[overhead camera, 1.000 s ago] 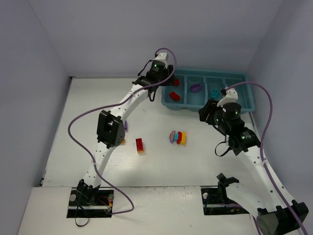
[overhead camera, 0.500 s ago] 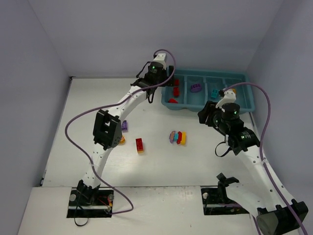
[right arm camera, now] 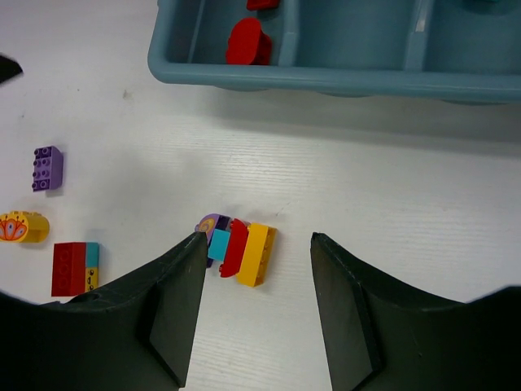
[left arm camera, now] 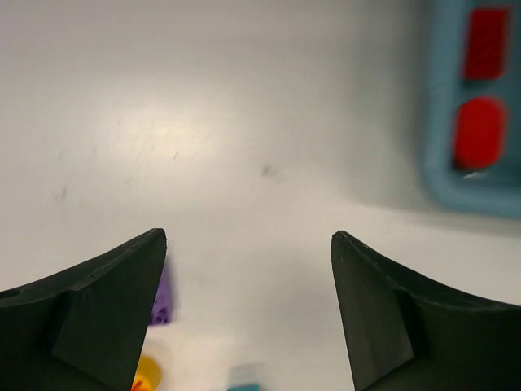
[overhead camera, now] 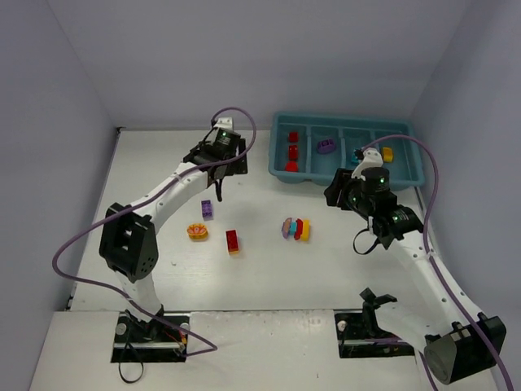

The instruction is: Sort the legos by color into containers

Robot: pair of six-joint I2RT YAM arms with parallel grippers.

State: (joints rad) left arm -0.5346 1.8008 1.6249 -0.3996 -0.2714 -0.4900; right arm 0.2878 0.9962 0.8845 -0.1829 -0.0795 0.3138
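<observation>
My left claw (left arm camera: 248,244) and right claw (right arm camera: 256,238) hang apart and empty while the tray (overhead camera: 275,147) holds sorted reds (overhead camera: 293,151), purple (overhead camera: 326,147), cyan (overhead camera: 356,154) and yellow (overhead camera: 387,152), leaving a purple brick (overhead camera: 207,209), orange piece (overhead camera: 196,231), red stack (overhead camera: 233,241) and mixed stack (overhead camera: 296,229) on the tabletop (overhead camera: 269,269).

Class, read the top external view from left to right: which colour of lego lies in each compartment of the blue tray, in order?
red legos → purple lego → cyan lego → yellow lego
</observation>
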